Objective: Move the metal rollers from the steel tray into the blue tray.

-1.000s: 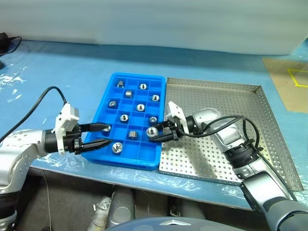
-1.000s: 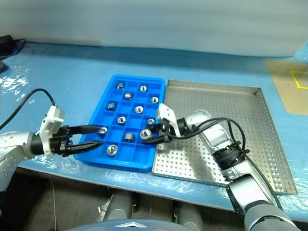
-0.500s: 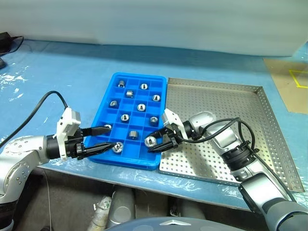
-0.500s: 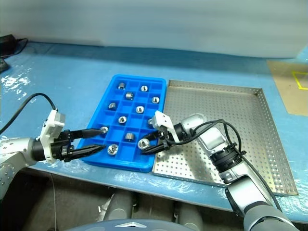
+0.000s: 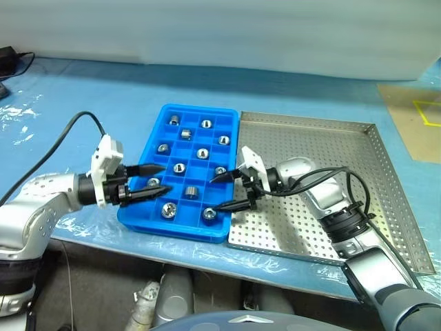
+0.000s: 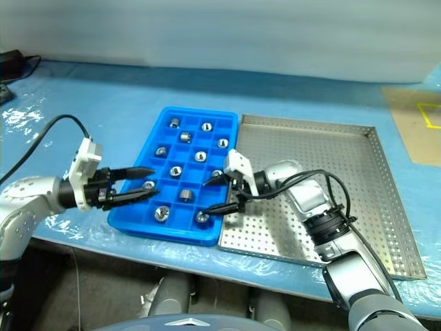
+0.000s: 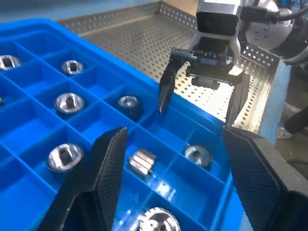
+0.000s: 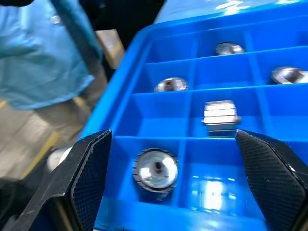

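The blue tray [image 5: 153, 141] lies left of the steel tray [image 5: 324, 148], and several metal rollers [image 5: 202, 153] sit in its square compartments. My right gripper [image 5: 219, 192] hovers open over the blue tray's near right corner. One roller [image 5: 209, 214] rests in the compartment just below its fingers, and it also lies between them in the right wrist view, roller [image 8: 156, 168]. My left gripper [image 5: 157, 178] is open and empty above the tray's near left side, over another roller [image 5: 153, 182]. The left wrist view looks across the compartments at the right gripper [image 7: 202, 96].
Both trays lie on a table covered in blue plastic film [image 5: 83, 96], close to its front edge [image 5: 96, 238]. A brown patch with yellow tape [image 5: 413, 117] lies at the far right. A black cable [image 5: 58, 141] trails from my left wrist.
My right gripper opened and let go of a roller, which now sits in the blue tray's near right compartment. My left gripper moved only slightly over the tray's left side.
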Robot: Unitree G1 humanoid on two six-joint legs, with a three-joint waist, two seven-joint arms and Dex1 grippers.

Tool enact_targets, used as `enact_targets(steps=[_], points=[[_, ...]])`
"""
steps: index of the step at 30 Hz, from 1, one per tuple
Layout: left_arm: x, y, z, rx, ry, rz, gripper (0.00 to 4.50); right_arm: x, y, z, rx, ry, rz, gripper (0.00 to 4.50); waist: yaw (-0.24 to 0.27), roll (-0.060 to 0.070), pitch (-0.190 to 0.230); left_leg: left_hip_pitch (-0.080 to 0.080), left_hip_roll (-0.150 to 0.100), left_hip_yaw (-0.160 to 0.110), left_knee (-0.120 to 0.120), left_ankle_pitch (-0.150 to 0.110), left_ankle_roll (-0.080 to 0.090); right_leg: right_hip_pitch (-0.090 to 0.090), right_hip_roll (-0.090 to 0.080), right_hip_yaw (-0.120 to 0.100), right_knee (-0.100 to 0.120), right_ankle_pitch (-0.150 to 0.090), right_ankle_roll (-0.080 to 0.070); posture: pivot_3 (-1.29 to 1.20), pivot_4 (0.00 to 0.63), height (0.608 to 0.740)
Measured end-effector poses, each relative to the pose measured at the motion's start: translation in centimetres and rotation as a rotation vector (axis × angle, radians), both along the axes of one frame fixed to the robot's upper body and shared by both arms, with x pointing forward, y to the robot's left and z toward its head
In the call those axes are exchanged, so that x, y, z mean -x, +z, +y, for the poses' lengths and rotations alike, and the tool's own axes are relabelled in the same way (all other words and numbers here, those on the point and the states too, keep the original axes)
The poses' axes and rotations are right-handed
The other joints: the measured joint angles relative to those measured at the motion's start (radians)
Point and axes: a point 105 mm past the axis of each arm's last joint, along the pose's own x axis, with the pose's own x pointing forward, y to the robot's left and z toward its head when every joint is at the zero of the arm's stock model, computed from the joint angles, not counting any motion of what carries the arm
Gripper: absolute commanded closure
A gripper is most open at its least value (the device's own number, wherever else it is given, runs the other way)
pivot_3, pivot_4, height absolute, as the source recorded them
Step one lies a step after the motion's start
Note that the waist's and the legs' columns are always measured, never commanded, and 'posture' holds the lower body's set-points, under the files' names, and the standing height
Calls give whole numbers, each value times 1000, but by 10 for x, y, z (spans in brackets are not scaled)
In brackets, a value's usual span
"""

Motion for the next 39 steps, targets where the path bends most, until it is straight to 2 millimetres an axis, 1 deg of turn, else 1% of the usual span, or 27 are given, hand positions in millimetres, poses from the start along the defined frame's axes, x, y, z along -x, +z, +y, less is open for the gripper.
enact_targets(steps=[2,4,5,7,9,11,13,15,20,26,32,39], points=[[-14,3,-2,5,1,-29,1176,-8,8,-19,-9,-92,-14,271,-2,0,-1,0,0,0,1,0,-1,1,0,0,0,0,0,7,150,740],[-31,1,-2,5,24,-47,1176,-11,9,-40,-4,-192,-19,271,-9,-1,-1,0,0,0,2,0,0,1,1,1,-1,0,0,-48,150,740],[-34,-1,-1,1,33,-47,1176,-11,7,-42,-2,-207,-15,271,-15,-1,-1,0,0,0,2,0,0,1,1,1,-1,0,0,-63,150,740],[-48,-8,-5,-8,37,-48,1176,-12,1,-52,-13,-291,-17,271,-30,-1,-1,0,-1,0,1,0,-1,0,2,0,-1,0,0,-99,150,740],[-61,-14,-9,-6,33,-39,1176,-19,-1,-63,-49,-429,-42,271,-40,-1,-1,0,-1,0,1,1,-1,0,3,0,0,0,0,-127,150,740],[-71,-21,-12,0,41,-31,1176,-32,5,-73,-92,-571,-96,271,-63,-1,-1,0,-1,0,2,1,-1,0,2,1,0,0,0,-146,150,740],[-77,-26,-16,10,50,-29,1176,-41,11,-83,-108,-675,-159,271,-80,-1,-1,0,-1,0,2,1,-1,0,2,2,0,0,0,-146,150,740],[-81,-33,-16,14,64,-14,1176,-45,12,-89,-121,-740,-185,271,-90,-1,-1,1,-1,0,2,1,-1,0,3,2,0,0,0,-161,150,740],[-84,-38,-16,17,69,-2,1176,-43,5,-93,-117,-786,-175,271,-96,-1,-1,0,-1,0,1,0,1,0,3,1,-1,0,0,-155,150,740],[-90,-33,-15,26,90,-25,1176,-49,11,-92,-138,-818,-202,271,-98,-1,-1,1,-1,1,2,-2,4,0,2,2,0,0,0,-129,150,740],[-91,-33,-14,35,110,-30,1176,-58,16,-92,-150,-831,-224,271,-97,-1,-1,0,-1,1,2,-2,4,0,2,1,0,0,0,-103,150,740],[-90,-36,-11,40,133,-28,1176,-67,18,-95,-147,-857,-248,271,-95,-1,-1,0,0,1,2,-2,4,0,2,1,-1,0,0,-88,150,740]])
